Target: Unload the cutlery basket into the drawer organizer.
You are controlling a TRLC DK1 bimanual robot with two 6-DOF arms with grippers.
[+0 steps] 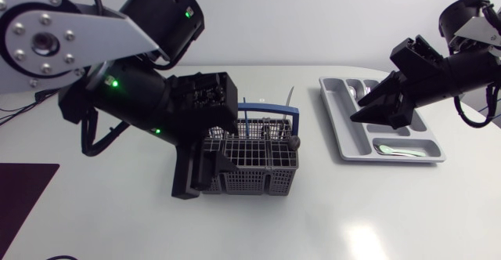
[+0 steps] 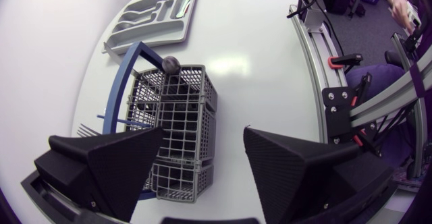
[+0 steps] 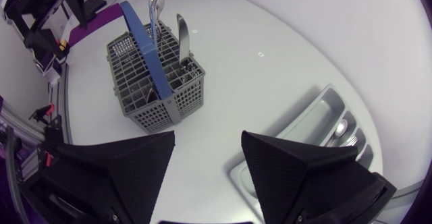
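Observation:
A grey wire cutlery basket (image 1: 258,157) with a blue handle (image 1: 270,110) stands mid-table. A spoon (image 3: 156,1) and a knife (image 3: 182,36) stand upright in it, and the bowl of another spoon shows at its rim. My left gripper (image 1: 205,171) hangs open at the basket's left end, with the basket (image 2: 177,116) below and ahead of its fingers. The grey drawer organizer (image 1: 354,135) lies to the right and holds a spoon (image 1: 399,149) in its front compartment. Over the organizer my right gripper (image 1: 376,117) is open, with nothing between its fingers (image 3: 297,177).
More cutlery (image 1: 357,92) lies in the organizer's far compartments. A fork's tines (image 2: 84,129) stick out past the basket's side in the left wrist view. A dark mat (image 1: 19,201) lies at the table's left front edge. Bare white table runs between the basket and the organizer.

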